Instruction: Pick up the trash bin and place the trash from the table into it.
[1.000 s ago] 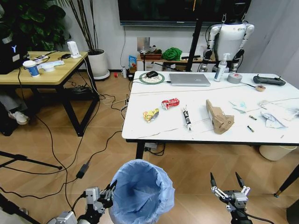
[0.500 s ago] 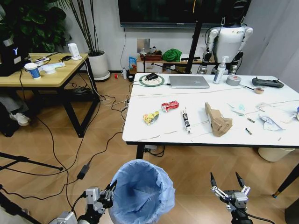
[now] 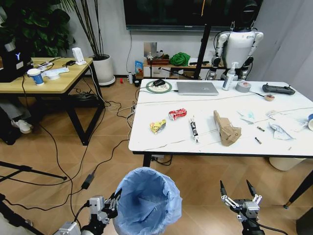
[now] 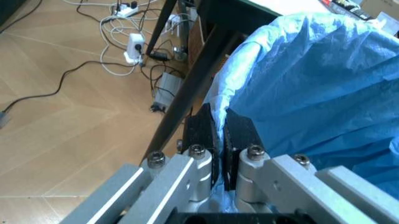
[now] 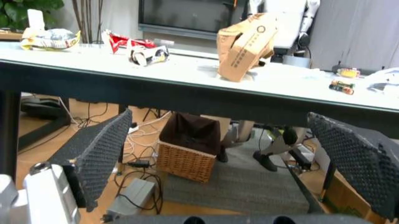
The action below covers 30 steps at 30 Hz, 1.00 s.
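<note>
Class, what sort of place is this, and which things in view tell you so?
Probably a robotics lab or office: a white humanoid robot stands behind the white marble-look table, a large dark wall screen hangs above, and black cables trail across the wooden floor.

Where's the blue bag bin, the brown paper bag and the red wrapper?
Round bin lined with crinkled light-blue plastic bag (image 3: 148,199), head view, bag's inner wall.
Crumpled brown paper bag (image 3: 226,128), head view, its middle.
Red snack wrapper (image 3: 177,113), head view, its centre.
</note>
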Motion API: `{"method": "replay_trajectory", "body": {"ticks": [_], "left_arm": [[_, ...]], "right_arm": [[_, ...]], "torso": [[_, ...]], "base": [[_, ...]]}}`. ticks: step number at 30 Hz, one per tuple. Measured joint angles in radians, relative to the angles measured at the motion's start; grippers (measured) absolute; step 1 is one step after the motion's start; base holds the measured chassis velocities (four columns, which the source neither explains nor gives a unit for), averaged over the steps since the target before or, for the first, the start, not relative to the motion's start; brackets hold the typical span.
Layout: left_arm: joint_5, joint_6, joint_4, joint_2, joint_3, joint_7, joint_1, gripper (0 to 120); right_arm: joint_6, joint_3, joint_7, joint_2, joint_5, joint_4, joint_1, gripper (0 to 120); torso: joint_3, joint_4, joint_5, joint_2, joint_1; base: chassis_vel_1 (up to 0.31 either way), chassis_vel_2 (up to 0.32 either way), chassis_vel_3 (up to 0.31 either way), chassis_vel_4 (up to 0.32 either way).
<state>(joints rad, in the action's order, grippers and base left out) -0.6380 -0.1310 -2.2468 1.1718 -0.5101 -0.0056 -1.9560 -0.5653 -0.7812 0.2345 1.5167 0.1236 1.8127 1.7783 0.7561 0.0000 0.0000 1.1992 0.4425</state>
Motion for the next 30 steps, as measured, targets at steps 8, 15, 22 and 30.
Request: {"method": "replay_trajectory", "body": {"ticks": [8,15,22,30], "left_arm": [[-0.006,-0.001,0.001,0.002,0.007,-0.010,0.004,0],[-0.011,-0.006,-0.010,-0.002,0.019,-0.065,0.003,0],[0.011,0.009,-0.002,0.000,0.027,-0.077,0.009,0],[0.028,0.017,-0.001,0.001,0.033,-0.084,0.014,0]], "right_arm": [[0.002,-0.001,0.000,-0.001,0.001,-0.002,-0.003,100],[0.008,0.001,0.000,-0.001,0.001,-0.002,-0.008,100],[0.010,0.002,0.000,-0.001,0.001,-0.005,-0.010,100],[0.009,0.001,-0.001,0.001,0.001,-0.013,-0.013,100]], "torso": [[0.024,0.0000,0.0000,0.044,0.020],[0.045,0.0000,0.0001,0.081,0.037],[0.058,0.0000,0.0000,0.107,0.048],[0.058,0.0000,0.0000,0.107,0.049]], "base": [[0.000,0.000,0.000,0.000],[0.000,0.000,0.000,0.000],[0.000,0.000,0.000,0.000],[0.000,0.000,0.000,0.000]]}}
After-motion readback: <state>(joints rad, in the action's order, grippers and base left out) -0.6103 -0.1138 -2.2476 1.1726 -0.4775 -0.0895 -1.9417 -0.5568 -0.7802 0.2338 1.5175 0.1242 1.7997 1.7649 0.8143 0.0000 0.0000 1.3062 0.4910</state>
